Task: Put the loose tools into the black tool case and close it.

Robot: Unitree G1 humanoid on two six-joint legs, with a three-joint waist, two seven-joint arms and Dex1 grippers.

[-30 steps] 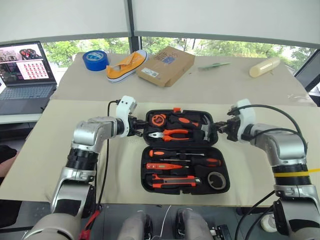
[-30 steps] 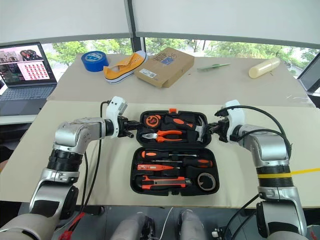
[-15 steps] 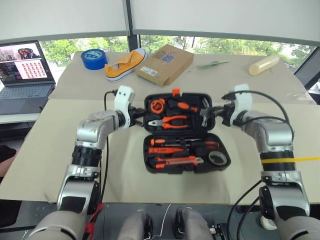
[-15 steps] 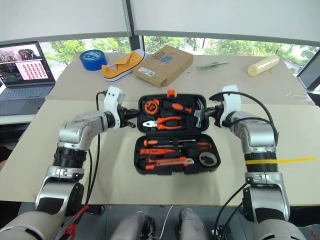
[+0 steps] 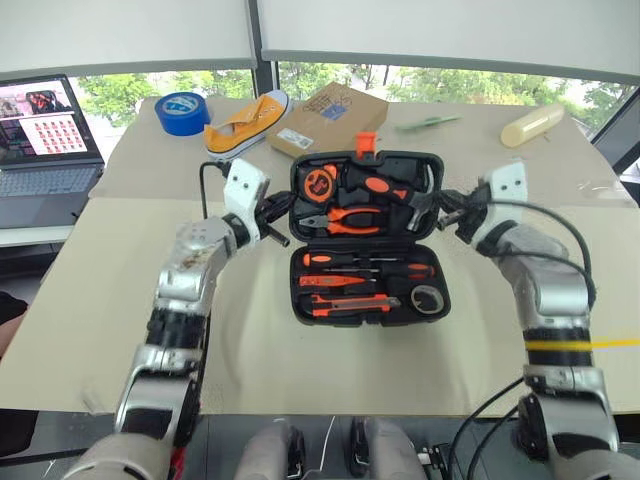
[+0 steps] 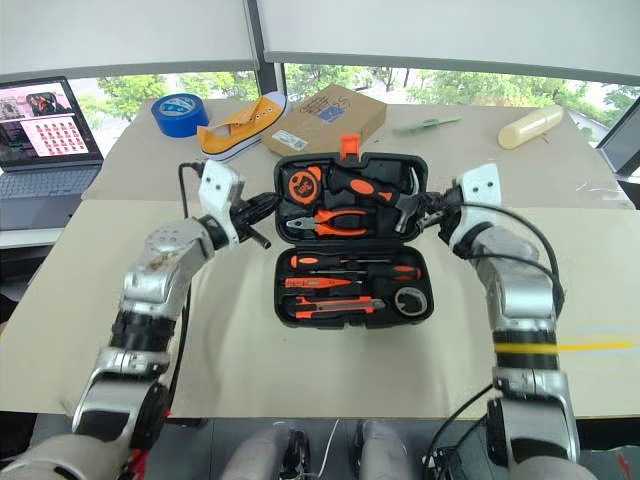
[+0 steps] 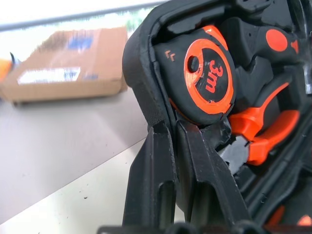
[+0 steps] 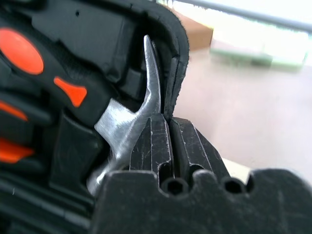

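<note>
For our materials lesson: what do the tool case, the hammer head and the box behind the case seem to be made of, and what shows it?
Tool case: looks like matt black moulded plastic, with shaped slots and rounded rims.
Hammer head: probably steel, bare grey, shiny and scuffed.
Box: cardboard by its look, dull brown with printed labels.

The black tool case (image 5: 366, 238) sits half-open, lid tilted up, loose tools (image 5: 365, 284) slotted in its base.
</note>
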